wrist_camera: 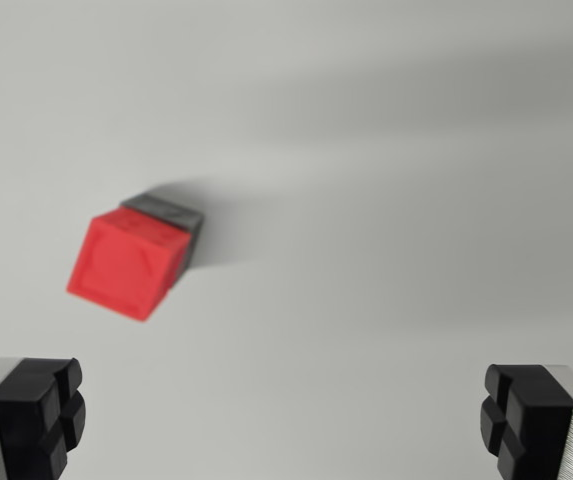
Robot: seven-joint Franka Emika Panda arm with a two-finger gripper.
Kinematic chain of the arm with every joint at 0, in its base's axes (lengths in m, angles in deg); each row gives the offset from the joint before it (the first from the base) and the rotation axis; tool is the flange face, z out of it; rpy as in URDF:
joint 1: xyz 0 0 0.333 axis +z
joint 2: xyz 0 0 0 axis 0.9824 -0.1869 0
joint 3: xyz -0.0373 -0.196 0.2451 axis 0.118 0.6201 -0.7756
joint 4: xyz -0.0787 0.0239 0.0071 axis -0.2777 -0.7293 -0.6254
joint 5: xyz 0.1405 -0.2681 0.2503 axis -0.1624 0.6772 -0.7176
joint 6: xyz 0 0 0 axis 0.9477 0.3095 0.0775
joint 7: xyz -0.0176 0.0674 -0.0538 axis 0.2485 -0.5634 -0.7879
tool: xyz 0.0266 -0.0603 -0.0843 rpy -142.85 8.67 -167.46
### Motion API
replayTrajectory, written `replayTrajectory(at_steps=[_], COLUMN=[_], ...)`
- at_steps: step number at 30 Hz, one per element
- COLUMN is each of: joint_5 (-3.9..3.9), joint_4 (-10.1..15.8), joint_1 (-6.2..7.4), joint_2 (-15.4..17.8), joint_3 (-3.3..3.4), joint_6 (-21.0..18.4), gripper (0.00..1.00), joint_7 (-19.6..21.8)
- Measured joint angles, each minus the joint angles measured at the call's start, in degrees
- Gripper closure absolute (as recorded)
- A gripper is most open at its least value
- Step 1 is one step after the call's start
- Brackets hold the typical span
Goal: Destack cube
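2 stacked cubes: red cube (pixel 121 264) atop grey cube (pixel 171 218), blurred.

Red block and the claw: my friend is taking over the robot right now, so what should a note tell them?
Claw: open, holding nothing, fingers spread wide at the bottom of the wrist view.
Red block: sits on top of a grey block, toward the wrist view's left, on the plain white table. The picture is blurry, so fine detail is hard to tell.
Done: nothing yet; the stack is untouched.
Left: line the claw up over the red block, since it is off to one side, lower, close on it, lift it off and set it down on the table beside the grey one.
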Motion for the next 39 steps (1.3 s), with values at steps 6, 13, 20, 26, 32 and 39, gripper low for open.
replayTrajectory(at_steps=[6, 13, 20, 26, 32, 39], joint_5=[0.29, 0.54, 0.73, 0.87, 0.94, 0.95], joint_4=[1.1, 2.3, 3.3, 4.1, 4.7, 5.0], joint_1=[0.98, 2.32, 3.73, 5.08, 6.59, 8.41], joint_2=[-0.7, -1.9, -3.3, -4.7, -6.5, -8.7], joint_3=[-0.22, -0.40, -0.62, -0.75, -0.85, -0.89], joint_6=[1.4, 3.1, 5.0, 6.6, 8.2, 10.1], gripper=[0.00, 0.00, 0.00, 0.00, 0.00, 0.00], joint_7=[3.1, 7.1, 11.4, 15.2, 19.4, 24.2])
